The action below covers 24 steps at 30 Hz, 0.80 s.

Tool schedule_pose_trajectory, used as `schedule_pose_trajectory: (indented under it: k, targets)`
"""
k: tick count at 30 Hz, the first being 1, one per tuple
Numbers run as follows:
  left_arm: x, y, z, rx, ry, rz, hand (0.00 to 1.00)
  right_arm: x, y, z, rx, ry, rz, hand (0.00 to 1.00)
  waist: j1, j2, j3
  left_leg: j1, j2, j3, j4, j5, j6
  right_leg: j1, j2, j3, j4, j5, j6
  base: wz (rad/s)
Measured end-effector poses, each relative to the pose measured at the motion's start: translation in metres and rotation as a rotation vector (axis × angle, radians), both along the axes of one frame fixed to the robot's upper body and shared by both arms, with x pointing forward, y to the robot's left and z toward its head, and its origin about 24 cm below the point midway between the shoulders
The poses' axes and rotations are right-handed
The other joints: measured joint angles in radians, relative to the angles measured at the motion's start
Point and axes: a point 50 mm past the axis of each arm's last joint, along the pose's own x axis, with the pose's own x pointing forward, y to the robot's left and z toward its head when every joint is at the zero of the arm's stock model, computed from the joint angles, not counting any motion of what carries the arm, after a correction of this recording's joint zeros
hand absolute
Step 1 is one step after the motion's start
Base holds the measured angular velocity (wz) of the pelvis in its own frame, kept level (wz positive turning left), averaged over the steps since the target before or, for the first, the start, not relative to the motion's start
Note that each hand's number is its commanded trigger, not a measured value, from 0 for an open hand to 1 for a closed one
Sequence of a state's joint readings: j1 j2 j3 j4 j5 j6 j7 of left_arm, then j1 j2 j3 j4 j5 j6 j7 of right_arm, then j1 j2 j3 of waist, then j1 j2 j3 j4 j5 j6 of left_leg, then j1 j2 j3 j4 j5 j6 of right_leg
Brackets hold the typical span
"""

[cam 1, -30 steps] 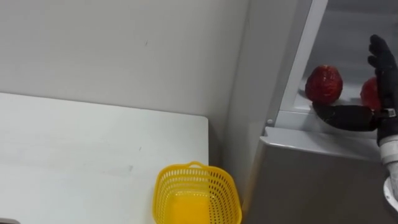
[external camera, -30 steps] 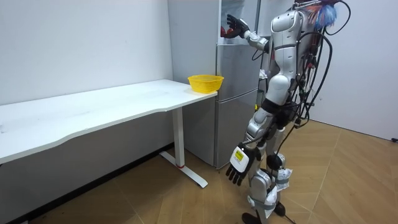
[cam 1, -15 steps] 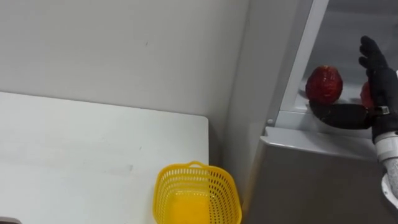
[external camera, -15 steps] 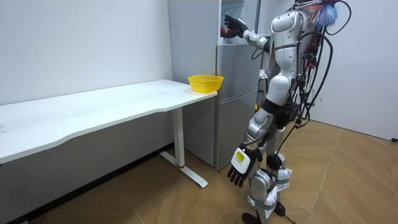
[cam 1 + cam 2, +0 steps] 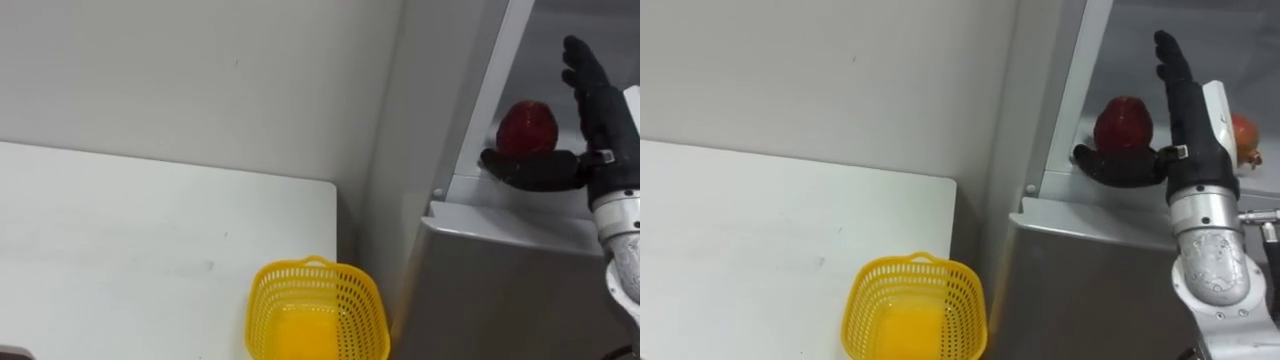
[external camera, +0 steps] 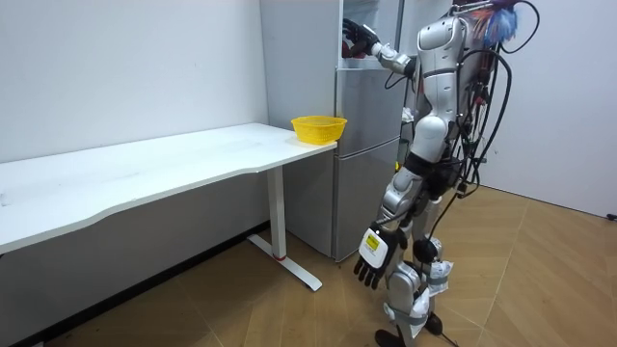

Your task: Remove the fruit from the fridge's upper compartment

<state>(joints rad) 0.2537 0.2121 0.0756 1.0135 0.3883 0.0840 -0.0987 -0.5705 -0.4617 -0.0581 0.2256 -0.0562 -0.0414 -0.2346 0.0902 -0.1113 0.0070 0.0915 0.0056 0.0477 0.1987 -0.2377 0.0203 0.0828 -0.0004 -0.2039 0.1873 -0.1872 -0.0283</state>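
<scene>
The robot's right hand (image 5: 606, 140), fingers straight, beside a red fruit (image 5: 527, 127) in the fridge (image 5: 500, 290); yellow basket (image 5: 318, 315) on white bench (image 5: 150, 240).

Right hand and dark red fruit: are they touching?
Cannot tell: right eye view shows the right hand with thumb across the dark red fruit; depth unclear.

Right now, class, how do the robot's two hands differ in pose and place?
The right hand is raised into the open upper part of the fridge; the left hand hangs low beside the leg. The right hand's fingers point up, its thumb stretched sideways before the red fruit; the left hand's fingers dangle downward, near nothing. Both are open and hold nothing.
</scene>
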Motion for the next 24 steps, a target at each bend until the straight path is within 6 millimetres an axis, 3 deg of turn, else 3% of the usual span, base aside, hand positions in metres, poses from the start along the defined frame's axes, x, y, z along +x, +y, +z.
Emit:
schedule_pose_trajectory:
  k: [13,18,24]
  targets:
    - [0.0,0.002,0.001,0.001,0.01,0.001,0.0,0.017,0.005,-0.002,-0.136,0.125,0.046,0.0,0.004,-0.011,-0.0055,0.007,0.008,0.004,0.004,0.0,0.0,0.013,0.001,0.003,0.001,0.002,-0.004,-0.01]
    - [0.0,0.003,0.001,-0.005,0.02,0.002,0.0,0.02,-0.002,-0.007,-0.148,0.18,0.029,0.0,0.025,-0.018,-0.01,0.006,0.011,0.004,0.002,0.0,-0.001,0.013,0.001,0.003,0.002,0.004,-0.006,0.0]
    - [0.001,0.004,0.001,0.001,0.027,0.006,0.0,0.02,-0.006,-0.008,-0.151,0.206,0.037,0.0,0.027,-0.02,-0.0096,0.005,0.009,-0.002,0.006,0.0,-0.002,0.016,-0.001,-0.003,0.001,0.004,-0.007,0.01]
